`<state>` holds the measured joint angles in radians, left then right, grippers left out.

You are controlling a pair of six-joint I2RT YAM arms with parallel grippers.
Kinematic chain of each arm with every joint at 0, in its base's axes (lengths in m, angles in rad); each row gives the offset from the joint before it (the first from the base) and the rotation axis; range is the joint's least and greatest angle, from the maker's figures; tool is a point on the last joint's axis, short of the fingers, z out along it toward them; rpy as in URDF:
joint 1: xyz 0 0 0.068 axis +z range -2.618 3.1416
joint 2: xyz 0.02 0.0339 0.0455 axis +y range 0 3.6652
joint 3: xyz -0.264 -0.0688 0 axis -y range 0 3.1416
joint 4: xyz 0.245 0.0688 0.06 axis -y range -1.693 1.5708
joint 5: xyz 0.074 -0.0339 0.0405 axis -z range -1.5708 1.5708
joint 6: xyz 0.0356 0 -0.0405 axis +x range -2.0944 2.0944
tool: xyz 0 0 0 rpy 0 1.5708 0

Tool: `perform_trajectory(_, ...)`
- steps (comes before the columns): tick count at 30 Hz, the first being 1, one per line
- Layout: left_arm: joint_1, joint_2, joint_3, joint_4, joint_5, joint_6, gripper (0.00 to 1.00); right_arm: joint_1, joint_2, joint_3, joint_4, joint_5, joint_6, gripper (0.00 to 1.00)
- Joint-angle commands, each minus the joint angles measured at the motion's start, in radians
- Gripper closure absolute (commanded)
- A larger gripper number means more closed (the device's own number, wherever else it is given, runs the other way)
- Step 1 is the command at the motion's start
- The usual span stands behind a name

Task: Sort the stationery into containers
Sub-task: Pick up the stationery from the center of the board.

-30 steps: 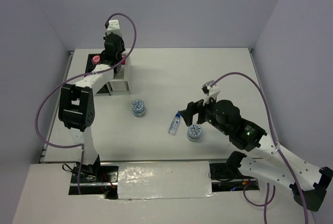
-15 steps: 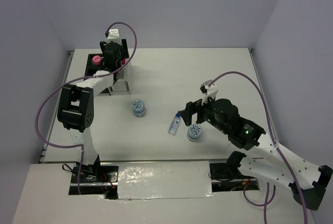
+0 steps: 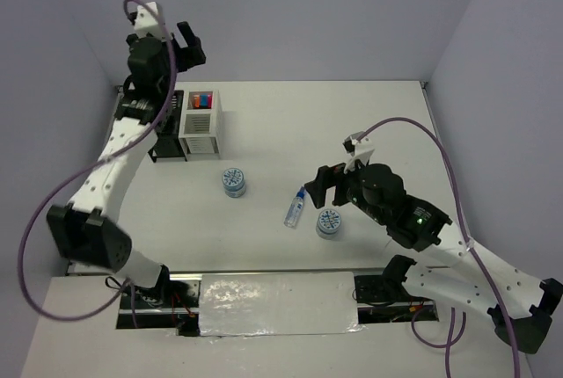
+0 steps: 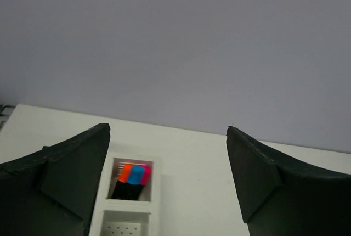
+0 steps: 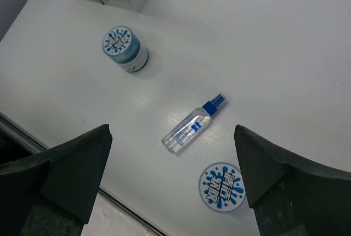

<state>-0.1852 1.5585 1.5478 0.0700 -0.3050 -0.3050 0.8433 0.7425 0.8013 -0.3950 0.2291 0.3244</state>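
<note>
A flat white worktop (image 3: 369, 123) is closed in on three sides by plain lilac-grey walls (image 3: 308, 9). The left gripper (image 3: 183, 42) hangs high over the far left corner, jaws spread wide, holding and touching nothing. Below it stands the white slatted plastic box (image 3: 201, 134), and in this box three black highlighters (image 4: 134, 174) stand upright together, showing orange, blue and pink caps. The black slatted plastic box (image 3: 169, 142) touches its left side and is partly hidden by the arm.

The right gripper (image 5: 173, 130) is held above the middle of the worktop, jaws wide apart and empty. Under it lies the clear plastic tube with a blue cap (image 5: 192, 129), flat on its side. One round light-blue patterned tin (image 5: 225, 186) sits just beside the tube, nearer the arm bases. A second round light-blue tin (image 5: 124, 48) stands well apart, toward the boxes.

Both tin lids carry a blue splash design with lettering too small to read. The tube's small blue label is also unreadable.
</note>
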Motion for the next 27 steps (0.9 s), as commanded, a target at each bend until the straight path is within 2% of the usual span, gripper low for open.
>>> perform_trajectory(1, -0.071, -0.171, -0.068, -0.261, 0.187, -0.127, 0.01, -0.006, 0.012, 0.065, -0.092, 0.123, 0.129, 0.00)
perform_trajectory(4, -0.198, -0.274, -0.220, -0.321, 0.192, -0.129, 0.01, -0.009, 0.012, 0.101, -0.198, 0.174, 0.215, 0.00)
perform_trajectory(5, -0.291, -0.284, -0.242, -0.346, 0.178, -0.146, 0.01, -0.009, 0.014, 0.114, -0.231, 0.188, 0.232, 0.00)
perform_trajectory(6, -0.337, -0.290, -0.264, -0.378, 0.178, -0.152, 0.01, -0.010, 0.011, 0.140, -0.260, 0.194, 0.260, 0.00)
perform_trajectory(8, -0.461, -0.282, -0.305, -0.409, 0.149, -0.183, 0.01, -0.009, -0.018, 0.157, -0.335, 0.207, 0.286, 0.00)
perform_trajectory(10, -0.538, -0.247, -0.322, -0.436, 0.100, -0.194, 0.01, -0.009, -0.057, 0.161, -0.376, 0.210, 0.309, 0.00)
perform_trajectory(13, -0.684, -0.154, -0.311, -0.489, 0.020, -0.201, 0.01, -0.009, -0.130, 0.154, -0.413, 0.220, 0.327, 0.01)
perform_trajectory(17, -0.721, -0.001, -0.338, -0.443, 0.069, -0.201, 0.02, -0.010, -0.147, 0.168, -0.472, 0.204, 0.341, 0.02)
perform_trajectory(22, -0.775, 0.113, -0.321, -0.412, 0.095, -0.213, 0.05, -0.010, -0.176, 0.161, -0.510, 0.197, 0.337, 0.03)
perform_trajectory(27, -0.797, 0.235, -0.298, -0.426, 0.098, -0.235, 0.12, -0.010, -0.198, 0.141, -0.528, 0.187, 0.335, 0.03)
